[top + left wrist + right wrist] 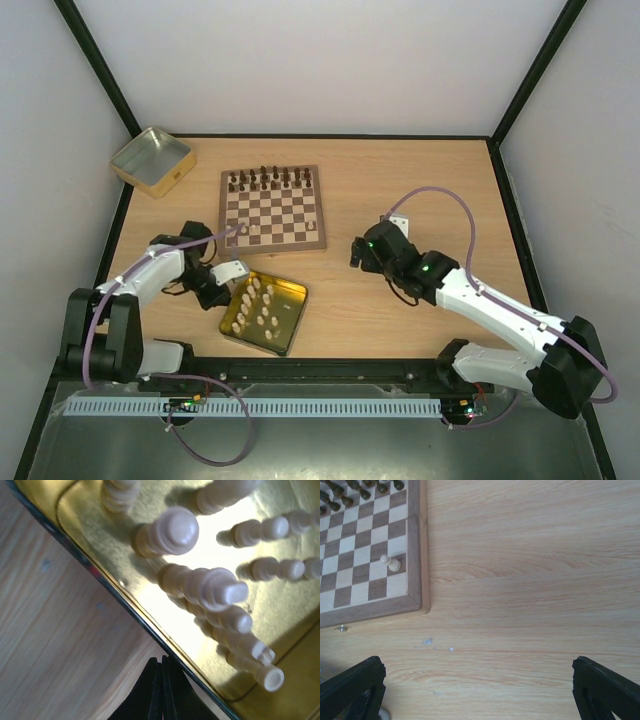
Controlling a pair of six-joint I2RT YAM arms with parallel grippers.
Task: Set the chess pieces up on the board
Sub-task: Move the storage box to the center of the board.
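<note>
The board (272, 245) lies mid-table, with dark chessmen (270, 180) along its far rows. One cream-white piece (390, 563) stands near its near right corner (313, 227). Several cream-white chess pieces (175, 530) stand in a gold tin (290, 325) in front of the board. My left gripper (161, 680) is shut and empty. It is low over the table just outside the tin's left rim (125, 605), as the top view (220, 296) also shows. My right gripper (477, 695) is open and empty over bare table right of the board (358, 254).
A second gold tin (152, 160) sits at the far left corner. The board's border (415, 555) lies up and left of the right fingers (350, 690). Black frame rails and white walls edge the table.
</note>
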